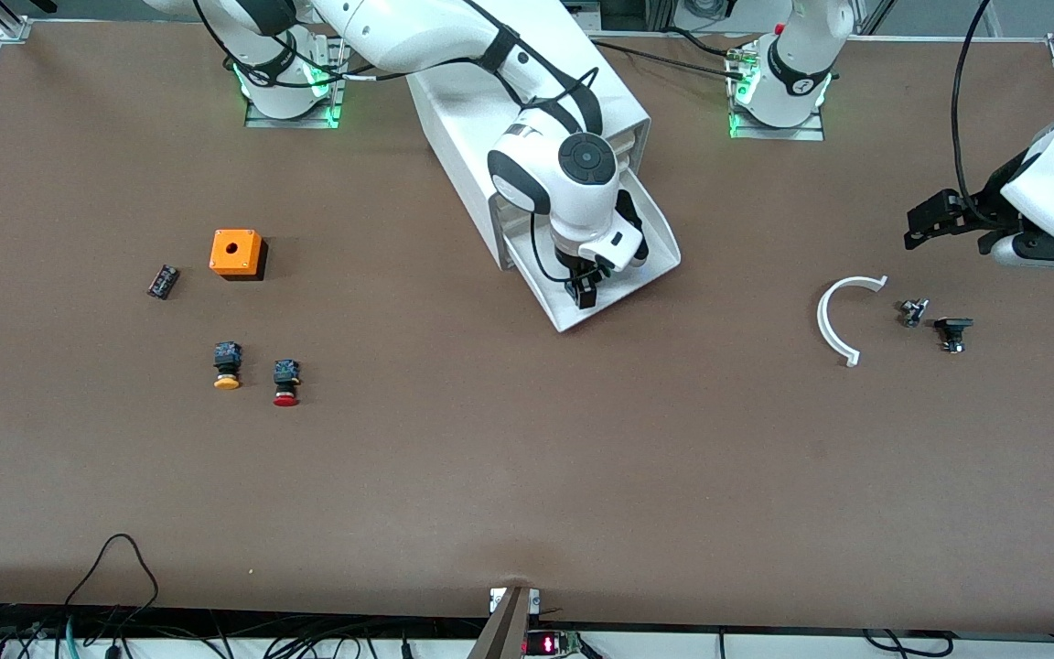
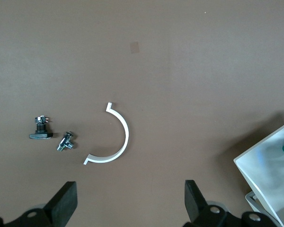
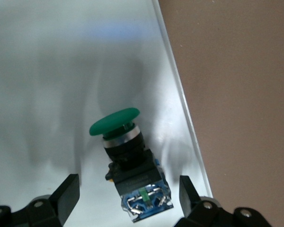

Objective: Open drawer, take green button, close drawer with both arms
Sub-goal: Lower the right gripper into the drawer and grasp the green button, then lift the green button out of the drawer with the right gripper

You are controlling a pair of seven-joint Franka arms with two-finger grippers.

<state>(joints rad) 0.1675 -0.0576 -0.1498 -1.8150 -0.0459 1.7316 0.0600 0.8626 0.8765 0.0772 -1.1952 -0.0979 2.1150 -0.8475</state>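
The bottom drawer (image 1: 650, 267) of the white cabinet (image 1: 454, 137) stands pulled open. The green-capped button (image 3: 128, 151) lies on its side on the drawer's white floor (image 3: 57, 71), close to the drawer's side wall. My right gripper (image 1: 585, 286) is down in the drawer, open, with one finger on each side of the button's black-blue body (image 3: 128, 194), not touching it. In the front view the right hand hides the button. My left gripper (image 1: 925, 224) is open and empty over the table at the left arm's end, also in its wrist view (image 2: 131, 203).
A white curved strip (image 1: 843, 316) and two small parts (image 1: 911, 312) (image 1: 952, 331) lie near the left gripper. At the right arm's end are an orange box (image 1: 236, 252), a yellow-capped button (image 1: 227, 364), a red-capped button (image 1: 285, 382) and a small black piece (image 1: 162, 281).
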